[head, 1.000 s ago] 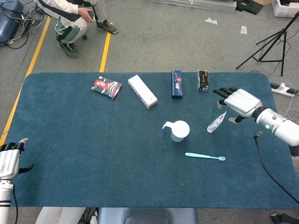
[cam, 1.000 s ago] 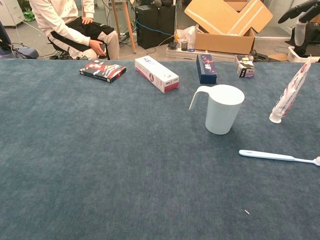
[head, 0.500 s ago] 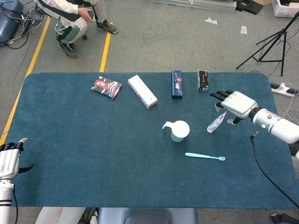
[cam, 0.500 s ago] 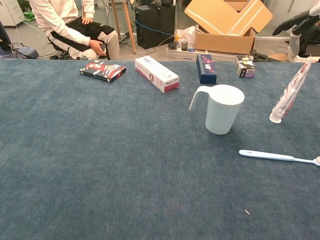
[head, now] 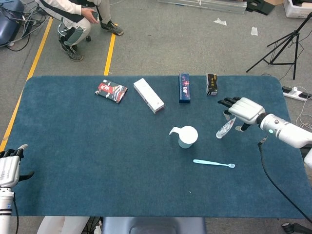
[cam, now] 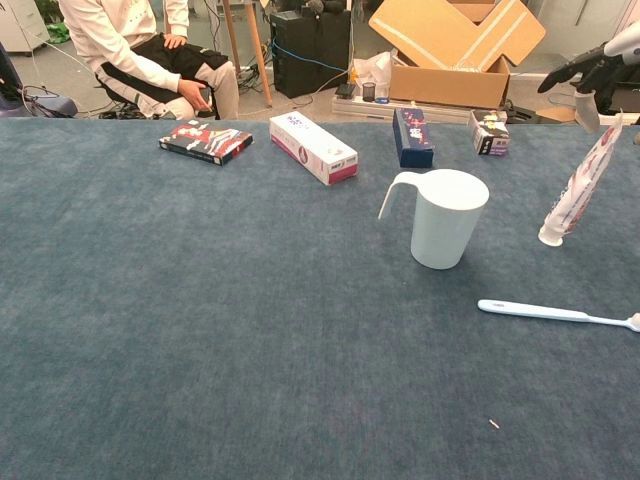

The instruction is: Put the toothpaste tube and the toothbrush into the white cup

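The white cup (head: 187, 137) (cam: 446, 217) with a handle stands upright near the table's middle. To its right the toothpaste tube (head: 225, 127) (cam: 581, 187) stands on its cap, leaning. A light blue toothbrush (head: 213, 163) (cam: 556, 314) lies flat in front of the cup, to the right. My right hand (head: 241, 111) (cam: 592, 72) hovers just above and behind the top of the tube, fingers spread, holding nothing. My left hand (head: 9, 167) sits at the table's near left edge, fingers apart and empty.
Along the far side lie a red-black box (head: 111, 91), a white box (head: 148, 95), a dark blue box (head: 184, 87) and a small dark box (head: 211, 84). A person sits beyond the table. A tripod stands at the far right.
My right hand has dropped and drawn in toward the top of the toothpaste tube. The tube, cup, toothbrush and left hand stay put.
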`<state>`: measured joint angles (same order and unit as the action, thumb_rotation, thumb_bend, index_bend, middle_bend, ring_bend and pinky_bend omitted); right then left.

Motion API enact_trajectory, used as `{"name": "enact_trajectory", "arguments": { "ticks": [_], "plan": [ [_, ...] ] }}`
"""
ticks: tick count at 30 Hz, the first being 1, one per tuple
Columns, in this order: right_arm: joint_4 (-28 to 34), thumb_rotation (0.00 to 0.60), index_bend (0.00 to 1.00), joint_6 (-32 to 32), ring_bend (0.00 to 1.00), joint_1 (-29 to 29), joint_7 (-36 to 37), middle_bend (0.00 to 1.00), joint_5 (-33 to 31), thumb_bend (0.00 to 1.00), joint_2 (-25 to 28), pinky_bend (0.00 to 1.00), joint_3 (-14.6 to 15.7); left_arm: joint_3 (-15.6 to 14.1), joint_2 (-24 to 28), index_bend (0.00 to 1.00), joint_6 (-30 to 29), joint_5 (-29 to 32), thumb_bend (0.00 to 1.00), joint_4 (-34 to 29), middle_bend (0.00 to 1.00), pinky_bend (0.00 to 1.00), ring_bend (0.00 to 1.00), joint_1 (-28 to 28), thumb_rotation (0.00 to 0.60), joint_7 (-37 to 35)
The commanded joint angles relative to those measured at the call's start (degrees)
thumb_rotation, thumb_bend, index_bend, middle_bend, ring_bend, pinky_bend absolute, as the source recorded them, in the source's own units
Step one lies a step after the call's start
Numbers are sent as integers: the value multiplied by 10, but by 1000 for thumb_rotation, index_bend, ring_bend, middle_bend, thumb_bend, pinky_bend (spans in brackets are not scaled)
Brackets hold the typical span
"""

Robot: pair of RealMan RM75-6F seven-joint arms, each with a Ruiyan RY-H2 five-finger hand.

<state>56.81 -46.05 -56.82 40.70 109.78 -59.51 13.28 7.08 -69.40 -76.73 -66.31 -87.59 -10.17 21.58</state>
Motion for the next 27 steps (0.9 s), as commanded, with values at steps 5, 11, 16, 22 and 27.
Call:
{"name": "enact_trajectory", "arguments": {
  "ticks": [5, 11, 16, 22, 27],
  "plan": [
    [-7, 600, 487, 5, 0, -6, -3, 74, -7, 196, -11, 180, 6, -2, 2, 192, -3, 1, 0, 0, 405, 236, 246, 3, 600, -5],
    [-14, 600, 523, 9, 0, -9, -8, 87, -16, 209, -22, 180, 7, -3, 5, 192, -5, 1, 0, 0, 404, 236, 246, 5, 600, -9],
    [-21, 600, 566, 14, 0, -11, -9, 105, -23, 222, -32, 181, 10, -3, 7, 192, -7, 2, 0, 0, 404, 236, 246, 6, 600, -12],
    [-24, 600, 628, 18, 0, -15, -9, 130, -26, 232, -39, 180, 16, -4, 8, 192, -8, 4, 0, 0, 405, 236, 246, 8, 600, -14],
    [-20, 600, 740, 20, 0, -18, -12, 191, -29, 254, -40, 182, 19, -4, 10, 192, -10, 4, 0, -1, 405, 236, 246, 10, 600, -17]
  ]
}}
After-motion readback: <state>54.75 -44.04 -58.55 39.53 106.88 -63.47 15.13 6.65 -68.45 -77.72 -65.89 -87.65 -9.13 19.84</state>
